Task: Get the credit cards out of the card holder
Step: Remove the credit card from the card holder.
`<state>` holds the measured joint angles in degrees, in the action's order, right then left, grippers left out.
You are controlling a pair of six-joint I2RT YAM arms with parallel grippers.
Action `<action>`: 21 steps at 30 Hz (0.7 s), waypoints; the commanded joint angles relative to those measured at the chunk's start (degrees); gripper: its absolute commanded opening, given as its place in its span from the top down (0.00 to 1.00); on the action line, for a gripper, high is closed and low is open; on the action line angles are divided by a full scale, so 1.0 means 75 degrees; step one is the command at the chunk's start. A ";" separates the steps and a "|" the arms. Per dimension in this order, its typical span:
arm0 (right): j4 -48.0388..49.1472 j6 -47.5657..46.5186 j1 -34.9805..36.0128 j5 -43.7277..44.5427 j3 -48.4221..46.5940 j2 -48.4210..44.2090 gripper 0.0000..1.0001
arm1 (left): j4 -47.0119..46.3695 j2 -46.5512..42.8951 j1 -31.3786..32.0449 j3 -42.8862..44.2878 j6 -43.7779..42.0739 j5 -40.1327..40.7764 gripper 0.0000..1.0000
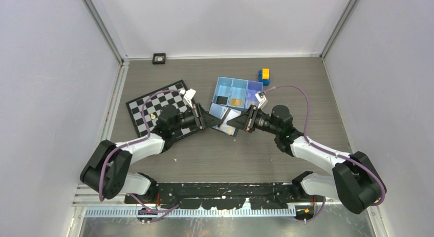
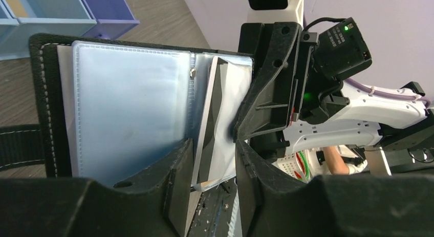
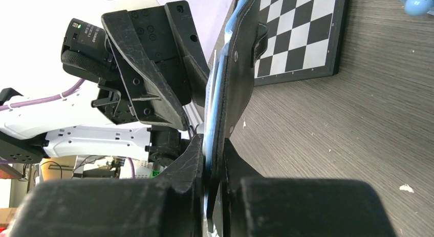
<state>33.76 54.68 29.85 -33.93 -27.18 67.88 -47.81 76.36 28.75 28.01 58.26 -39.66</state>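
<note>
One black card holder, open with its pale clear sleeves showing, is held by the right gripper over the near corner of the tray. The right gripper is pinched tight on the holder's black cover, seen edge-on. The left gripper is narrow, its fingers closing about one dark-faced card that tilts away from the flat sleeves. The one light-blue tray has three compartments. Two of them each hold one flat item: a gold-orange card and a dark piece. One checkerboard lies to the left on the table. One yellow-and-blue block cluster sits beyond the tray.
</note>
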 commanded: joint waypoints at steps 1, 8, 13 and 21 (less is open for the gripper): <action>0.0749 0.0150 -0.0019 -0.0218 -0.0061 0.0043 1.00 | 0.0053 0.0437 0.0193 0.0484 -0.0073 -0.0426 0.64; 0.0796 0.0172 -0.0019 -0.0213 -0.0044 0.0026 0.99 | -0.0964 0.0825 0.0217 0.0458 0.0469 -0.0731 1.00; 0.0582 0.0088 -0.0031 0.0029 -0.0012 -0.0152 0.84 | -0.1437 0.0730 -0.0067 0.0140 0.0774 -0.0560 1.00; 0.0113 -0.0075 -0.0110 0.0370 0.0038 -0.0488 0.81 | -0.1319 0.0240 -0.0541 -0.0324 0.0764 -0.0071 1.00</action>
<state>32.84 54.98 29.43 -32.56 -26.35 66.81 -55.44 80.84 26.65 26.89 64.25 -42.57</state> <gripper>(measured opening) 0.203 0.014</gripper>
